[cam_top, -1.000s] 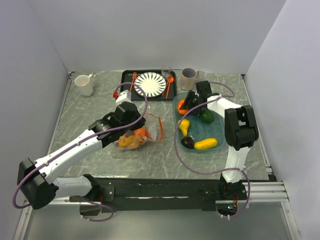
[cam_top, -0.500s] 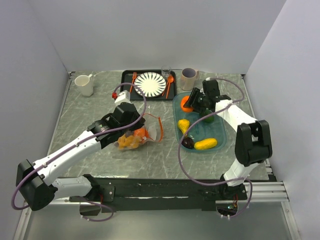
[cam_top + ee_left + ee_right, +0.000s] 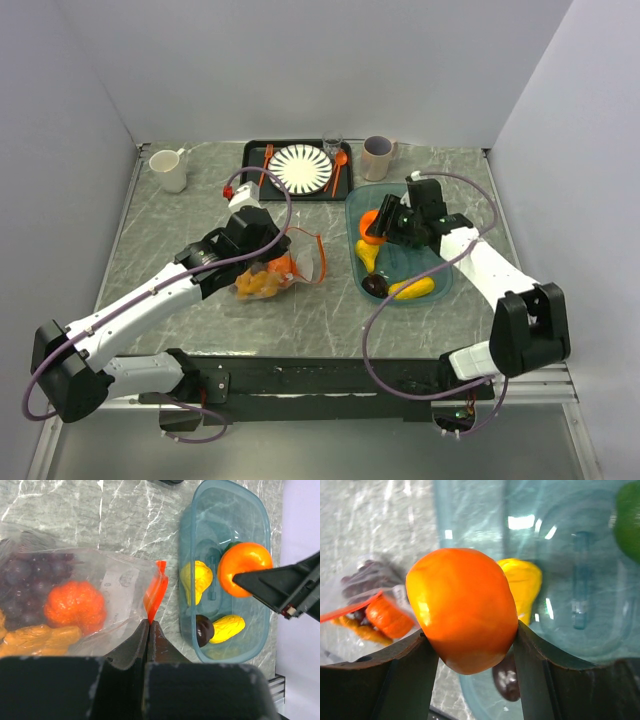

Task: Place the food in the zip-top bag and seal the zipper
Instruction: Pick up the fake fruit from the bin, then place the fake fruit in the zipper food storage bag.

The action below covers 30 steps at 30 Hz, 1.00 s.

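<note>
**Orange in the grip over the tub, bag mouth pinched for loading**

The right end effector (image 3: 470, 630) clamps the orange (image 3: 462, 607) between both fingers. It is a smooth, glossy, slightly egg-shaped ball, and it looks hard enough not to give. It hangs over the left part of the teal tub (image 3: 185, 555), a rigid translucent container with rounded corners. In the tub lie a knobbly yellow piece (image 3: 195, 580), a long yellow piece (image 3: 227, 627), a dark purple piece (image 3: 204, 630) and a green piece (image 3: 627, 520).

The left end effector (image 3: 149, 630) has its fingers pressed together, pinching the zip-top bag (image 3: 110, 577) at the middle of its upper lip. The bag is soft, crinkled clear film lying on the marbled grey table (image 3: 75, 510). Inside it are a bumpy orange fruit (image 3: 75, 607), purple grapes (image 3: 30, 575) and orange-yellow pieces (image 3: 35, 637).

The step in hand looks like carrying the orange across. The next move likely calls for a mouth that gapes wide enough. The limp film may fold shut, and the slick ball could roll off it.
</note>
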Each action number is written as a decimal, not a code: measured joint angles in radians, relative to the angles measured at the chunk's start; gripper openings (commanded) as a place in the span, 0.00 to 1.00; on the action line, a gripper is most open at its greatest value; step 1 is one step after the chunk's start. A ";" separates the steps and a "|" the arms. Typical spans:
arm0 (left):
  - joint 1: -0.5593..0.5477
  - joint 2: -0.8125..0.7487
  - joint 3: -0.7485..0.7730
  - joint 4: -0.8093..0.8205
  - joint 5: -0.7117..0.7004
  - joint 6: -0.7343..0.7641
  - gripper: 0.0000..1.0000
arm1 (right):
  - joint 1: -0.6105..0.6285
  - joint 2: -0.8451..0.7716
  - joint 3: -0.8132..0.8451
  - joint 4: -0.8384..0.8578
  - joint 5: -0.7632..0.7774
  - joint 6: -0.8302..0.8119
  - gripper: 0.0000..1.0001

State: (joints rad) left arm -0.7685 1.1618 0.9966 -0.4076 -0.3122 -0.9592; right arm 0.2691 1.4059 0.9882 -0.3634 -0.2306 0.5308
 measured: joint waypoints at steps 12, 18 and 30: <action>0.000 0.000 0.000 0.000 0.000 0.000 0.01 | 0.114 -0.099 -0.073 -0.016 0.007 0.019 0.35; 0.000 0.000 0.000 0.000 0.000 0.000 0.01 | 0.177 -0.166 -0.111 -0.019 0.008 0.049 0.36; 0.000 0.000 0.000 -0.001 0.000 0.000 0.01 | 0.259 -0.195 -0.097 -0.042 -0.045 0.029 0.37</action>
State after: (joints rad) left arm -0.7685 1.1618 0.9966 -0.4084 -0.3119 -0.9592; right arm 0.5278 1.2114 0.8909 -0.4049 -0.2752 0.5594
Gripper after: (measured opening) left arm 0.029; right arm 0.621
